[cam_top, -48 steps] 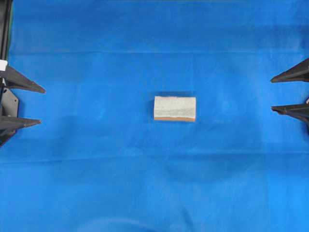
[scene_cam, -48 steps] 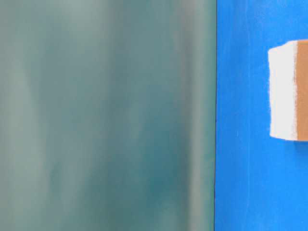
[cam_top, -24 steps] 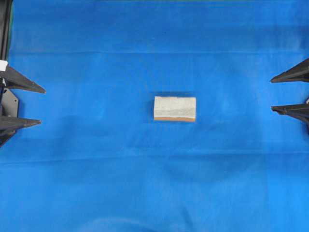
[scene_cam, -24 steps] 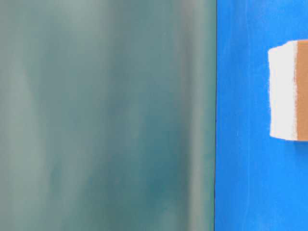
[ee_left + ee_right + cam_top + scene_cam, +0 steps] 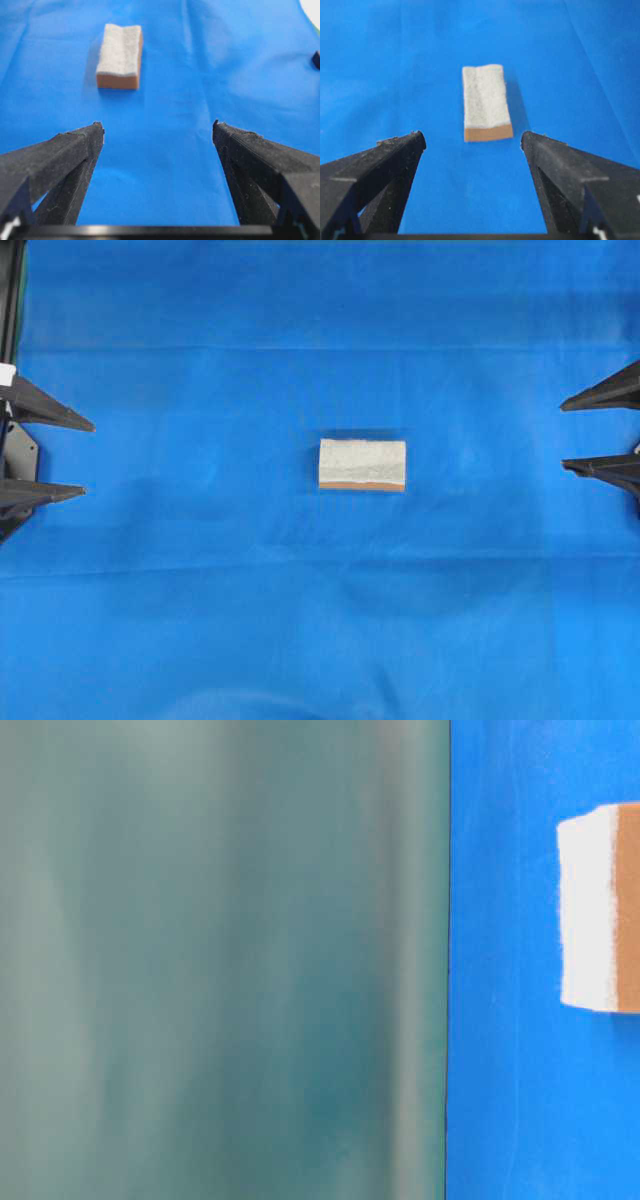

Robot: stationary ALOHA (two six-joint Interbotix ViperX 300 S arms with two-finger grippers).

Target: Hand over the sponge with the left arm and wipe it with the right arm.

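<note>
Nothing is begun: the sponge lies mid-counter, untouched. Left claw and right claw gape wide at opposite edges; the left should reach in first.

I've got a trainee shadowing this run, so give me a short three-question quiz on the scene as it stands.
1. True or false: the sponge lies flat on the blue cloth, held by neither tool.
2. Are the left tool and the right tool (a) both open, (b) both shut, or (c) one of each?
3. In the overhead view, which side of the sponge shows the orange-brown layer?

Key: 1 true. 2 (a). 3 the lower edge.
</note>
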